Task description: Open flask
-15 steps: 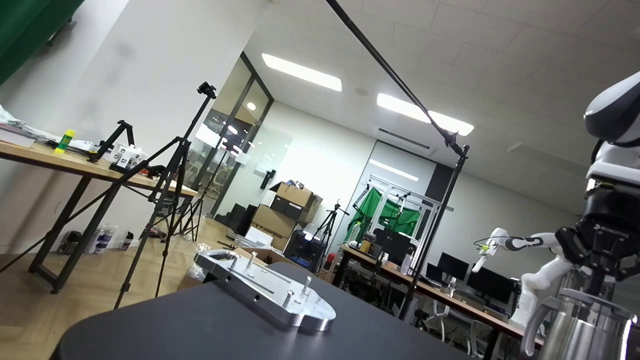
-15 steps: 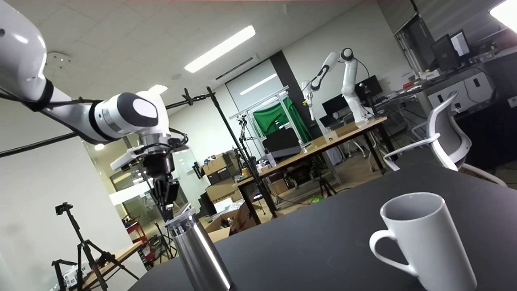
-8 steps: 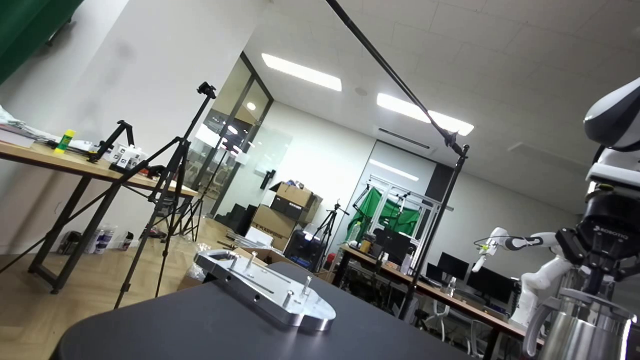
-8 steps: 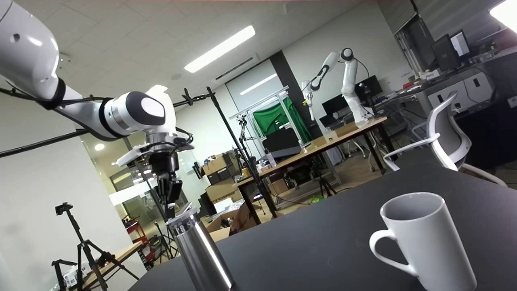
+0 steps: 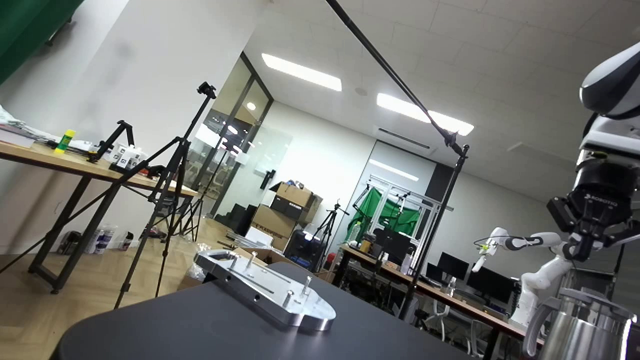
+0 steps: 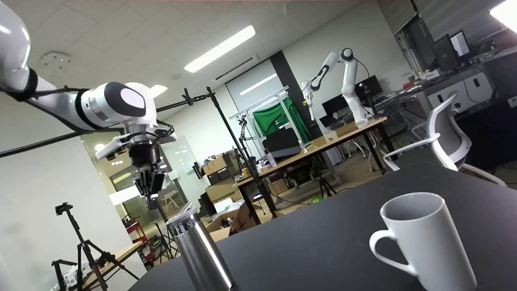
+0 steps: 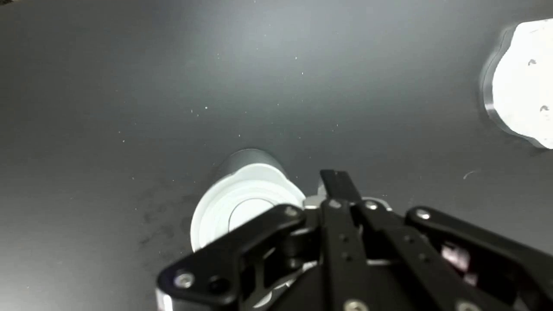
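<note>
The flask (image 5: 582, 332) is a shiny steel vessel with a side handle, upright on the black table, cut off by the lower edge in both exterior views (image 6: 202, 254). A thin piece tilts up from its cap (image 6: 181, 218). In the wrist view the flask's pale round top (image 7: 246, 194) lies left of the fingers, partly hidden by them. My gripper (image 5: 581, 256) is shut with nothing between its fingertips. It hangs above the flask, apart from it, which also shows in an exterior view (image 6: 152, 202). In the wrist view its fingertips (image 7: 339, 177) are together and cover the handle.
A white mug (image 6: 428, 246) stands on the black table (image 6: 307, 250). A flat metal plate with upright pins (image 5: 270, 287) lies on the table and shows at the right of the wrist view (image 7: 525, 86). A thin black pole (image 5: 435, 230) rises behind the table.
My gripper has risen from the flask's top and now hangs clear above it, shifted a little to the left in both exterior views. The flask stands where it was.
</note>
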You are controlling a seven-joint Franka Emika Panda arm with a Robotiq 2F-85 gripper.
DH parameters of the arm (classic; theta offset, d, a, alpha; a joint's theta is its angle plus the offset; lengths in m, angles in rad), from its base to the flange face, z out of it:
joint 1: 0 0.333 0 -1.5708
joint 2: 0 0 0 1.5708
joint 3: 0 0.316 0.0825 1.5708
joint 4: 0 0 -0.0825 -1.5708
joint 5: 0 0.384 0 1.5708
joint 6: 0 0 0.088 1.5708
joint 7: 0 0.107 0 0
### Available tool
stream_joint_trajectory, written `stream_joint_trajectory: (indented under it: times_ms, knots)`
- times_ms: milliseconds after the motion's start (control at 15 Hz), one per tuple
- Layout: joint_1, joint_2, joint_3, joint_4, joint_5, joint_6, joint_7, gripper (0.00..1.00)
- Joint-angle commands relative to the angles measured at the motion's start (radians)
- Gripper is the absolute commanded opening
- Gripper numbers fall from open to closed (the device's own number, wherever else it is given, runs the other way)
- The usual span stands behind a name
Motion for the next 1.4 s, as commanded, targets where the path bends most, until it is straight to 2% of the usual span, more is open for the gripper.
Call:
stream_joint_trajectory:
  times_ms: [0,400,667,1067,1133,1333]
  knots:
    - [0.007,-0.037,0.003,0.009,-0.033,-0.078,0.034,0.31]
    - [0.001,-0.061,0.0,0.013,-0.058,-0.132,0.037,0.73]
    - [-0.003,-0.066,0.0,0.014,-0.057,-0.154,0.037,0.98]
    - [-0.004,-0.066,-0.001,0.016,-0.06,-0.176,0.041,1.0]
    - [-0.005,-0.056,0.003,0.002,-0.046,-0.144,0.004,1.0]
    - [-0.004,-0.052,0.004,0.001,-0.045,-0.143,0.0,1.0]
